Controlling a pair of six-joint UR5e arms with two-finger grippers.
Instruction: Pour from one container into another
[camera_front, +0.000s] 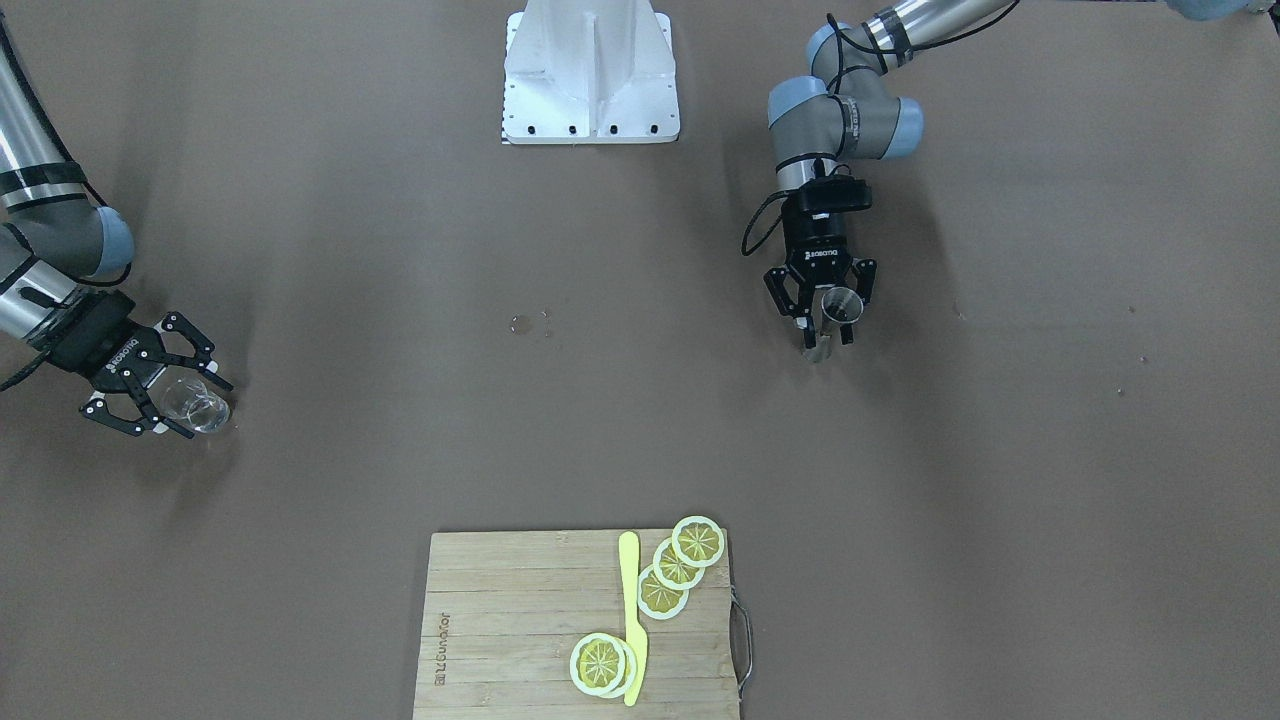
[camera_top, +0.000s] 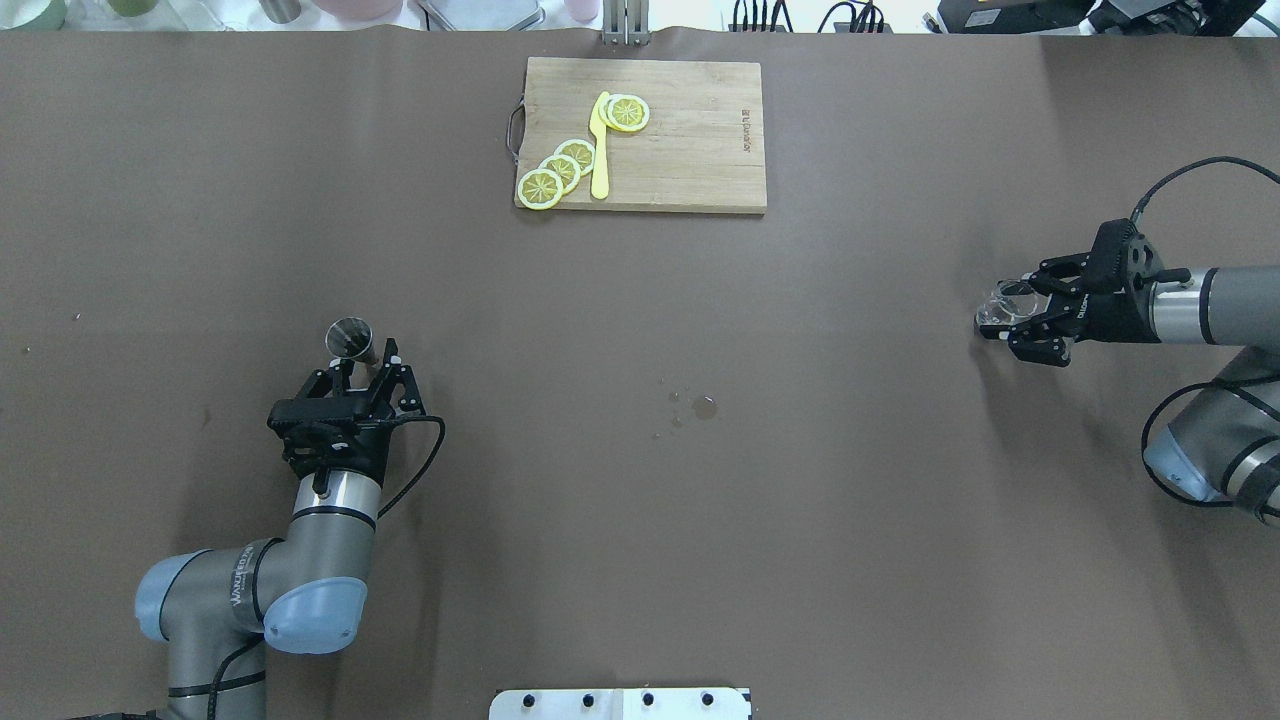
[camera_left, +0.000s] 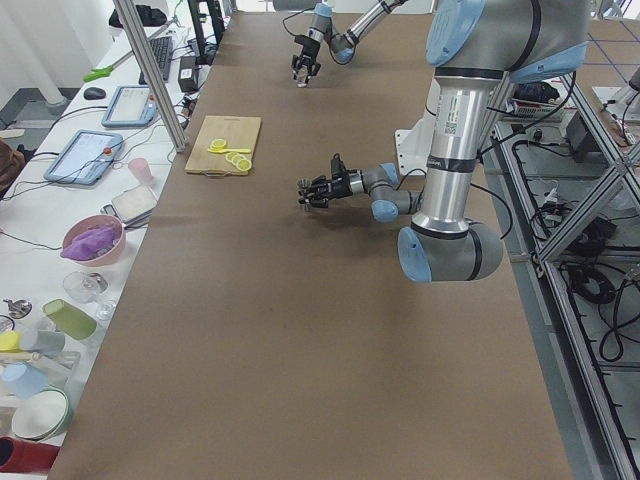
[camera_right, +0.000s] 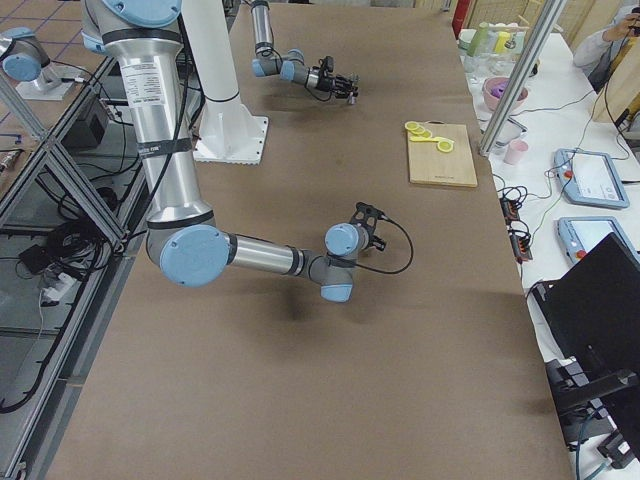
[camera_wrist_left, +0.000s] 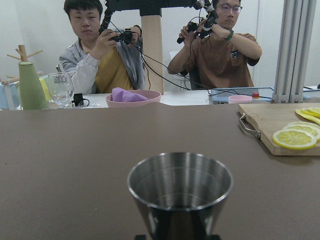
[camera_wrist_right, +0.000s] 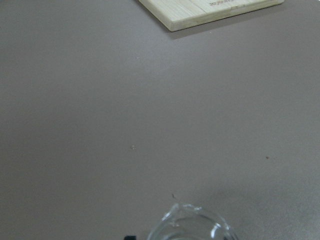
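Closest to the left wrist lens stands a small conical stainless-steel measuring cup (camera_wrist_left: 180, 192), mouth up and showing nothing inside. It is on the robot's left half of the brown table (camera_top: 640, 520). The left gripper (camera_front: 825, 330) reaches in level with the tabletop, and its black fingers (camera_top: 393, 362) are open around the cup's narrow lower part, one on each side.

The other container, a short clear drinking glass (camera_top: 1005, 305), is far off near the table's right end, well apart from the cup. The right gripper (camera_front: 205, 408) has it between its fingers, which are still open on opposite sides of the glass wall. Whether the glass rests on the table or hangs just above it I cannot tell.

Between the two, near the middle of the table, lies a small cluster of clear liquid drops (camera_top: 705, 406).

On the far side from the robot sits a rectangular pale wooden chopping board (camera_top: 690, 140) with a metal loop handle on its short edge. A yellow plastic knife (camera_top: 600, 150) lies on it, with three overlapping lemon slices (camera_top: 560, 170) in a row on one side and a pair of stacked lemon slices (camera_top: 628, 112) at its tip.

Beyond the table edge two seated operators (camera_wrist_left: 102, 50) hold controllers — beside them a pink bowl of purple cloth (camera_wrist_left: 132, 97) and a wine glass (camera_wrist_left: 61, 89).
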